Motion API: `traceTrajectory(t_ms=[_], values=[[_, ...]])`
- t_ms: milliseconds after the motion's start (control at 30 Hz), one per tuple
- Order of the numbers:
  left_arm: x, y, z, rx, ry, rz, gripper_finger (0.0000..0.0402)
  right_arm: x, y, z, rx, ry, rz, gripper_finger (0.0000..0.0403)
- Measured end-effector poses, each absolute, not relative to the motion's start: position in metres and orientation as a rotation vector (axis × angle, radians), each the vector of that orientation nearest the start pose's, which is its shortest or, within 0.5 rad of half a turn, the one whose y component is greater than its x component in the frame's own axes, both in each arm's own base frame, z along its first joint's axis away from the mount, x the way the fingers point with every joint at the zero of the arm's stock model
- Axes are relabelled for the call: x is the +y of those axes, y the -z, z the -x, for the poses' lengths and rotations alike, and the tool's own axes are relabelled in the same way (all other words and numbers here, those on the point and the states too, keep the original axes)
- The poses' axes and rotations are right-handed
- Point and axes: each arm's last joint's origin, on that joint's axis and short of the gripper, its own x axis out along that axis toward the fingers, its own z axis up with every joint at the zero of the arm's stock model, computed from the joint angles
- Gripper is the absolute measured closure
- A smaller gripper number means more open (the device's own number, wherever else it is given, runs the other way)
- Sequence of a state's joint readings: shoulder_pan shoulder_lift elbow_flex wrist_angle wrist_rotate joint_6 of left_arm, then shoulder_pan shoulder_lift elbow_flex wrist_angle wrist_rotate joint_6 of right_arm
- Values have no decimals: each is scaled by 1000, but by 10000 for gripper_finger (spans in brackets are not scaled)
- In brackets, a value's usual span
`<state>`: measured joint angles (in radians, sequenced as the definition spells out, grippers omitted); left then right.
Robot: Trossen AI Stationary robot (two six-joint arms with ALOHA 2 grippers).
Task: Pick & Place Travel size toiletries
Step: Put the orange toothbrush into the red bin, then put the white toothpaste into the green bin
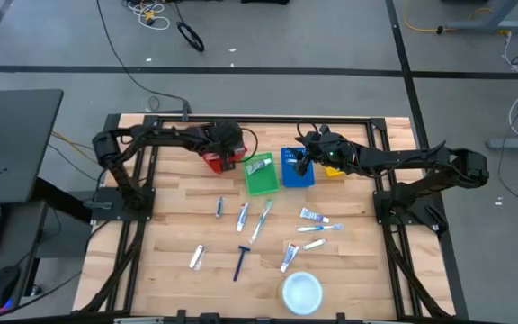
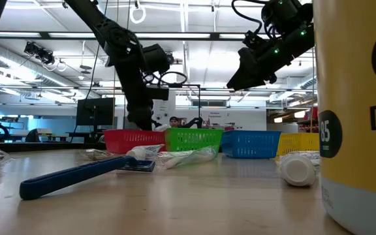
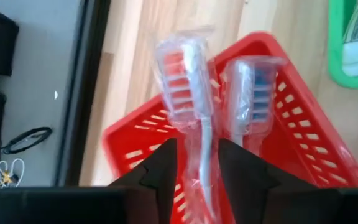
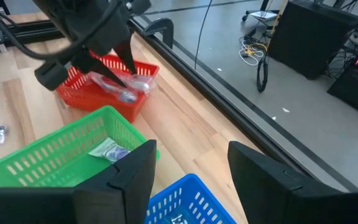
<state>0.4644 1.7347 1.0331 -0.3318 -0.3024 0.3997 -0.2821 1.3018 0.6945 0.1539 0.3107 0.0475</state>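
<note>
Between the left gripper's (image 3: 194,171) part-open jaws, a wrapped toothbrush (image 3: 188,93) rests in the red basket (image 3: 303,124); the right gripper (image 4: 191,168) is being held half open above the blue basket (image 4: 185,199).

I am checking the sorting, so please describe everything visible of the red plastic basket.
The red plastic basket is small and rectangular, with lattice walls and a solid rim. It stands upright on the wooden table, at the far end of a row, beside the green plastic basket. The left pincer is over it, part open around a clear-wrapped toothbrush with red bristles; a second wrapped toothbrush with blue bristles lies in it.
</note>
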Motion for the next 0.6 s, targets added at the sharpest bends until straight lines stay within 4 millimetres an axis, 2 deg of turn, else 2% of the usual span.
traceTrajectory(t_ms=[200,333,467,600], values=[[159,-193,-296,1244,-512,-229,269,-84,-226,-258,447,591,-40,192],[151,-208,-288,1289,-512,-188,269,-83,-224,-258,457,579,-64,192],[137,-231,-277,1244,-547,-37,269,-82,-223,-258,465,538,-77,192],[118,-256,-268,1080,-586,208,269,-80,-223,-258,470,487,-92,192]])
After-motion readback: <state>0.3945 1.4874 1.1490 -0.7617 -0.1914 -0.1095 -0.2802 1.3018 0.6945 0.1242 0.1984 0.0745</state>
